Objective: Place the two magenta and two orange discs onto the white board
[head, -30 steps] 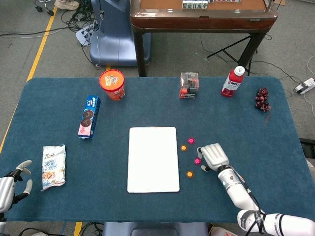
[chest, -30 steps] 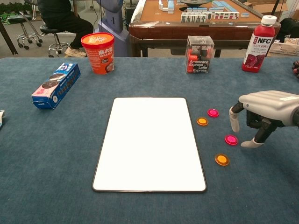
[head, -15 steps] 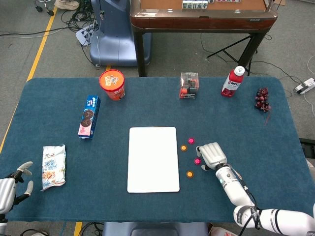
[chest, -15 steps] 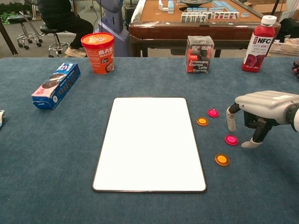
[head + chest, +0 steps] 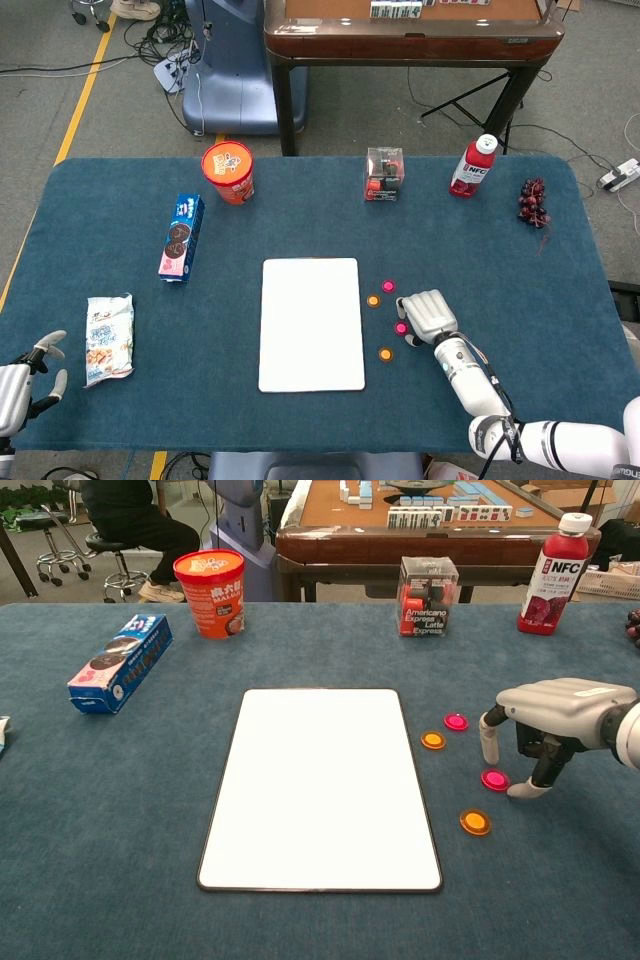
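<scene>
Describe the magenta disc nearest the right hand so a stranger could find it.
Start at the white board; four small discs lie just off its right edge. This magenta disc sits just left of the right hand, flanked by its fingers, unlike the other magenta disc farther back.

We see grey floor with yellow tape line, cables, wooden mahjong table far beyond the hand, blue-clothed table.

Head overhead; chest low, nearer.
</scene>
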### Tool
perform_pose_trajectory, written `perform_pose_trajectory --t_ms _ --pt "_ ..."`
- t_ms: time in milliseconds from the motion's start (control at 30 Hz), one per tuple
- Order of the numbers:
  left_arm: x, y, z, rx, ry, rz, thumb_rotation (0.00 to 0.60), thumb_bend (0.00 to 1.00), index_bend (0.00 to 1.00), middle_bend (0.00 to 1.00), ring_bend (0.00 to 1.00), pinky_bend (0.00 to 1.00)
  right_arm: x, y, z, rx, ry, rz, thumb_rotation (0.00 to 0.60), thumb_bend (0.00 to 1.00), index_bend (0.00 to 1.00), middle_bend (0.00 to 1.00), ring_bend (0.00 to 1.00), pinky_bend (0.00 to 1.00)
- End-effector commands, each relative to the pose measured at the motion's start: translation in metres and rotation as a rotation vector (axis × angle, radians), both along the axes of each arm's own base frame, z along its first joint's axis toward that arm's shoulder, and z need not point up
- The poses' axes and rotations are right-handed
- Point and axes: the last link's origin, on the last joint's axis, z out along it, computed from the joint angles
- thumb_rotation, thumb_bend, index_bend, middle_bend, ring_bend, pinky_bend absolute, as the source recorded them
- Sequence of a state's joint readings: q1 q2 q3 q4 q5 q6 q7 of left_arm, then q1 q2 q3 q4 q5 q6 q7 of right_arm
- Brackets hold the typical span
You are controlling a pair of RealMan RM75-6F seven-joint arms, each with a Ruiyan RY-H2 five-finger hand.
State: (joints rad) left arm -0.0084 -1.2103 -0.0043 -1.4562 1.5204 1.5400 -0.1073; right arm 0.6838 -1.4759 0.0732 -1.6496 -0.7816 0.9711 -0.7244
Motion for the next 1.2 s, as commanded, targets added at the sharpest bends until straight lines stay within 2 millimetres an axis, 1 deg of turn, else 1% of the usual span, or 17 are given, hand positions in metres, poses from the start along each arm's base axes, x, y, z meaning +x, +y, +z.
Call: perform_pose_trajectory --t_ms 33,567,667,800,1000,1200 --pt "0.000 0.001 0.000 0.001 0.000 -0.001 0.600 0.47 0.26 0.43 0.51 0.66 0.001 0.000 -0.001 0.002 -0.001 -0.001 0.600 0.21 0.43 1.00 1.00 1.00" --pt "0.001 0.000 0.001 0.002 -0.002 0.001 0.600 0.47 0.26 0.43 0.51 0.66 0.002 0.000 -0.005 0.021 0.003 -0.005 0.600 0.22 0.43 1.00 1.00 1.00" --pt "0.000 -0.001 0.001 0.001 -0.003 0.002 0.600 0.47 0.26 0.43 0.51 0.66 0.002 0.000 -0.006 0.021 0.001 -0.008 0.600 0.24 0.44 1.00 1.00 1.00" --pt "0.000 -0.001 0.000 -0.001 -0.003 0.002 0.600 0.47 0.26 0.43 0.51 0.66 0.002 -0.001 -0.008 0.018 -0.003 -0.007 0.600 0.27 0.48 1.00 1.00 1.00" --pt "0.000 -0.001 0.001 0.002 -0.006 0.004 0.600 0.47 0.26 0.43 0.51 0.66 0.004 0.000 -0.008 0.013 -0.014 0.004 0.600 0.29 0.54 1.00 1.00 1.00" --pt "0.000 -0.002 0.000 0.000 -0.007 0.005 0.600 0.47 0.26 0.43 0.51 0.66 0.014 0.003 0.002 -0.004 -0.058 0.026 0.600 0.29 0.55 1.00 1.00 1.00"
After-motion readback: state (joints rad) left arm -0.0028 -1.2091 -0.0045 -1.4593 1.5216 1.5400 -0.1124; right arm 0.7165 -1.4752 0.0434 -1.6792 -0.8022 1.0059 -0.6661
